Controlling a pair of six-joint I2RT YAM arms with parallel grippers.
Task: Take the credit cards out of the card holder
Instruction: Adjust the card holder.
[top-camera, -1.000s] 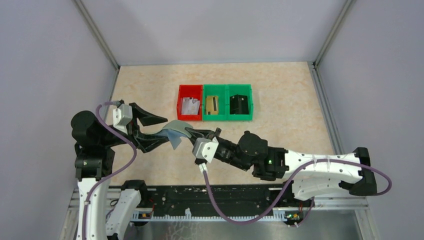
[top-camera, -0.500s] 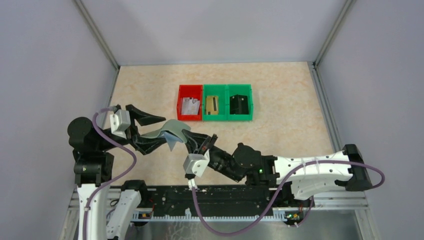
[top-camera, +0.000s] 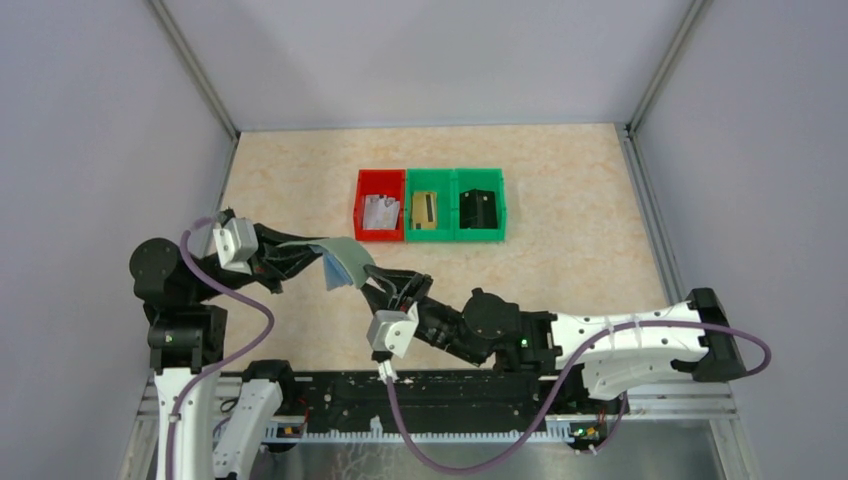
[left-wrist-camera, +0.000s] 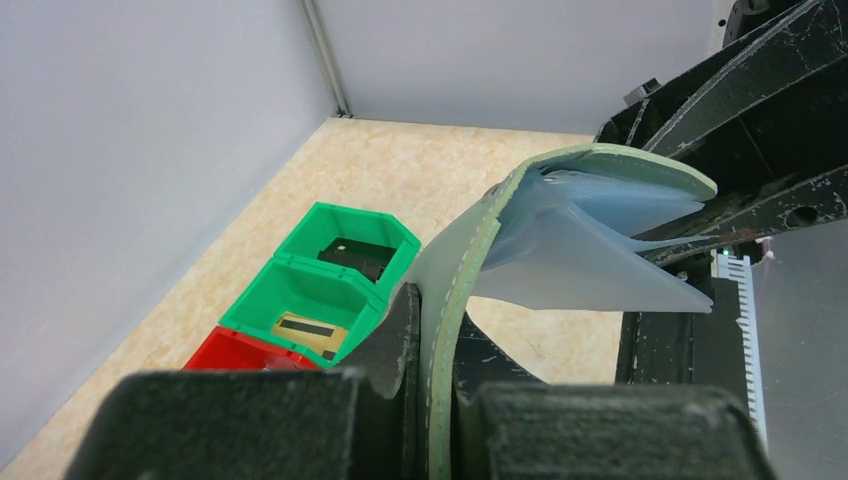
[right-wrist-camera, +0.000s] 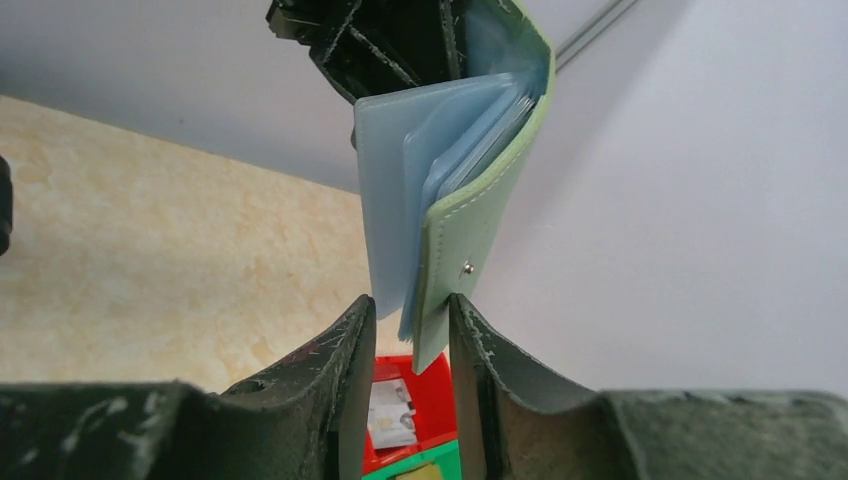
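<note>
The left fingers (left-wrist-camera: 392, 335) are clamped tight on the card holder (right-wrist-camera: 478, 225). They pinch its grey-green cover and hold it up off the tabletop (top-camera: 560, 200), out ahead of the left arm and short of the bins. The holder hangs open, and its pale blue pockets (right-wrist-camera: 400, 190) fan out and point down toward the right arm.

The right fingers (right-wrist-camera: 335, 365) sit just underneath, set narrow. The holder's lower corner, with its little snap tab (right-wrist-camera: 466, 267), dips into the gap between them. Whether they are gripping that corner or only bracketing it, I can't tell from here. I can't make out any card inside those pockets either.

Further back on the tabletop, 3 bins stand in a row, touching side to side:
- The red bin (top-camera: 361, 205) on the left has a pale card (top-camera: 381, 212) in it.
- The middle green bin (top-camera: 430, 235) has a tan card (top-camera: 427, 209) with a dark stripe.
- The right green bin (top-camera: 481, 236) has a dark credit card (top-camera: 478, 209).

All 3 bins sit apart from the holder and from both sets of fingers.
</note>
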